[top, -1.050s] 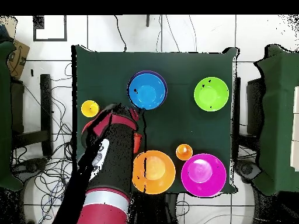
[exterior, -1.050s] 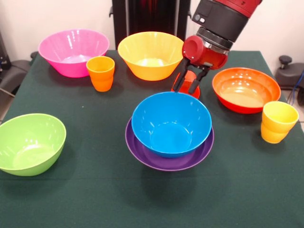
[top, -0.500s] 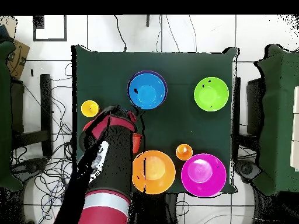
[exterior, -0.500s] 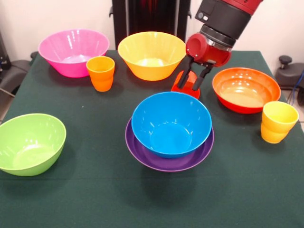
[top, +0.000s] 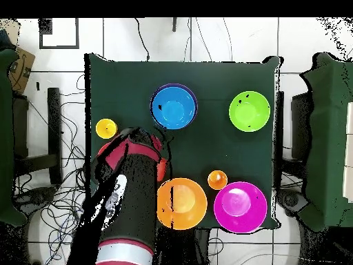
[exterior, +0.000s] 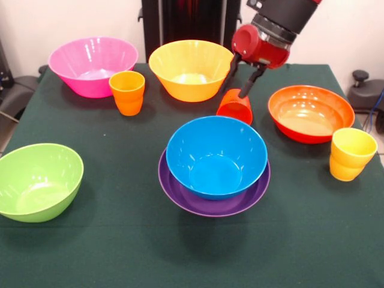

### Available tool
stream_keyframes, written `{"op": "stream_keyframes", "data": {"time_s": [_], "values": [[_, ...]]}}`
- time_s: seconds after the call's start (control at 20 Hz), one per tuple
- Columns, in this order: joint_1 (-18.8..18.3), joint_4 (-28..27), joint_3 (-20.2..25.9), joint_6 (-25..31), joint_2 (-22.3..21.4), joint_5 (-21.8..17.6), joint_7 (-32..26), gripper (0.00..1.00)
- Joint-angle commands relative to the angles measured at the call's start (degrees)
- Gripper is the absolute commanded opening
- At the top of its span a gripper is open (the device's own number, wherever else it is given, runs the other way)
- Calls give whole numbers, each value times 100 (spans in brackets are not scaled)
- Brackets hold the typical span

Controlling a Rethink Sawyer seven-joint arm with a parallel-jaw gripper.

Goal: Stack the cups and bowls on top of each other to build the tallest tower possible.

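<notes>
My gripper (exterior: pixel 234 88) hangs open just above the plain red-orange cup (exterior: pixel 234 108), fingers spread to either side of its upper end. That cup sits tilted on the cloth behind the blue bowl (exterior: pixel 216 156), and it shows as a red speck (top: pixel 163 168) beside the arm in the overhead view. The blue bowl nests in the wide purple bowl (exterior: pixel 180 195), a two-piece tower. Standing alone are the pink bowl (exterior: pixel 93 65), the yellow bowl (exterior: pixel 190 69), the orange-red bowl (exterior: pixel 310 112), the green bowl (exterior: pixel 37 181), the ribbed orange cup (exterior: pixel 127 92) and the ribbed yellow cup (exterior: pixel 351 154).
Dark green cloth covers the table (exterior: pixel 120 252). The arm (top: pixel 131 200) hides the orange-red bowl in the overhead view. A black post (exterior: pixel 191 24) stands behind the yellow bowl. Chairs and cables lie around the table's edges.
The gripper has risen and drawn back toward the robot, off the red-orange cup it straddled. The cup has stayed in place behind the blue bowl.
</notes>
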Motion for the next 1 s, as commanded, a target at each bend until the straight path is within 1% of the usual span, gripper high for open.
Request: {"op": "stream_keyframes", "data": {"time_s": [0.05,0.25,0.35,0.45,0.7,0.9,1.0], "values": [[-367,804,856,1087,-941,335,-1611,100],[-599,991,1021,1415,-1350,364,-1971,100],[-780,1046,1118,1438,-1428,321,-2101,100],[-1045,1114,1252,1392,-1477,267,-2253,100],[-2124,1458,1900,1152,-1590,306,-3040,100],[-2813,1364,2348,1106,-1475,245,-3400,100],[-3055,1267,2530,1090,-1332,229,-3436,100]]}}
